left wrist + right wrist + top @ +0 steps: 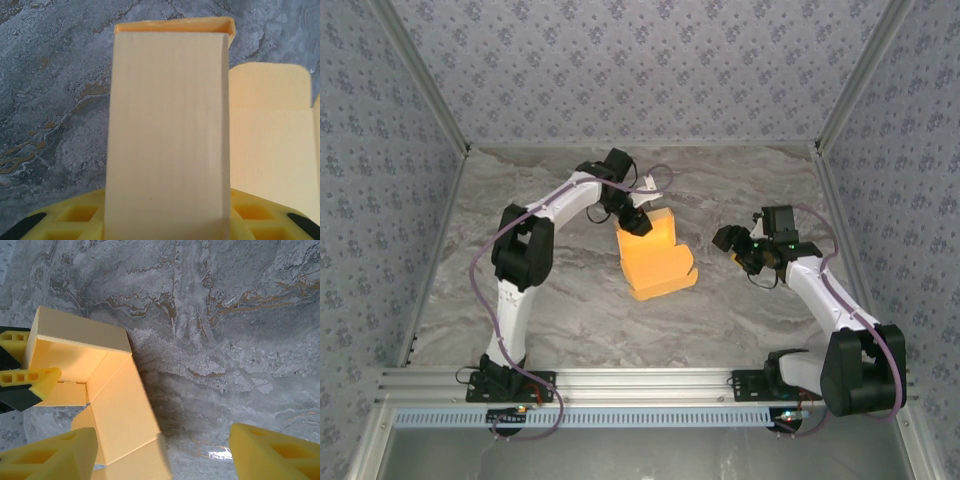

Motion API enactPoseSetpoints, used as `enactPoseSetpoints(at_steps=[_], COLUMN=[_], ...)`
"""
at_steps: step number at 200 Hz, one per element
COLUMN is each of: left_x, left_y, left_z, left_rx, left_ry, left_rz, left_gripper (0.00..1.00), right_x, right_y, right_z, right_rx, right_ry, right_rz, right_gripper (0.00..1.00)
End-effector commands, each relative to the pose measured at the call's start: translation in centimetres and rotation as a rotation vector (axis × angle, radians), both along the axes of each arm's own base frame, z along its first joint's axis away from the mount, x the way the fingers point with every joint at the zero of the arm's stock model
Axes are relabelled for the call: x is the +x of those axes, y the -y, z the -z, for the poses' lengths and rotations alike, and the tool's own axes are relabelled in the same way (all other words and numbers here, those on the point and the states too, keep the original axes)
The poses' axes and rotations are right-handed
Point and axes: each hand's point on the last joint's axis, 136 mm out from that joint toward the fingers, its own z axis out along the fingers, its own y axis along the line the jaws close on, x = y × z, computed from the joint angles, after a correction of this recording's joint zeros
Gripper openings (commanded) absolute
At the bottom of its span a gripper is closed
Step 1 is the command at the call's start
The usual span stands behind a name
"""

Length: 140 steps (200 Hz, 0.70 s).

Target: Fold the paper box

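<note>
From the top camera, my left gripper (636,222) is pinching the far end of the paper box (658,265), which is lying near the middle of the marble table (560,315). My right gripper (728,240) is hanging just to the right of the box, not touching it.

In my left wrist camera, a pale panel of the box is standing up between my fingers (70,216).

In my right wrist camera, my fingers (55,455) are spreading wide and holding nothing. The half-folded box is lying close to one of them, and my left gripper is clamping its wall.

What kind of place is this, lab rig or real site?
Most likely an enclosed lab test cell: patterned walls on three sides, an aluminium rail carrying two arms, and a marble-look tabletop with a paper box.
</note>
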Motion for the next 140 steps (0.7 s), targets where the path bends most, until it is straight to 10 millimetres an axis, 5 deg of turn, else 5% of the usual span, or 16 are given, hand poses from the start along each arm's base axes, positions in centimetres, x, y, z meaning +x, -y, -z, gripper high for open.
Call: enactPoseSetpoints(at_steps=[1, 62, 101, 140], left_x=[0.4, 2.7, 3.3, 3.0], left_y=[0.8, -1.1, -2.3, -2.7], left_z=[-3.2, -1.5, -1.2, -1.0], left_rx=[-0.081, -0.151, -0.214, -0.231], left_ry=[0.002, -0.166, -0.225, -0.225], left_rz=[-0.071, -0.454, -0.613, -0.648], left_gripper=[0.37, 0.32, 0.33, 0.33], right_x=[0.6, 0.3, -0.4, -0.5], right_y=[-0.1, -1.4, -4.2, -6.7], right_z=[-0.9, -2.3, -3.0, -0.5], right_rx=[0.015, 0.051, 0.129, 0.089], right_ry=[0.019, -0.042, -0.106, -0.166], right_rz=[-0.001, 0.035, 0.042, 0.051], right_gripper=[0.72, 0.72, 0.72, 0.69])
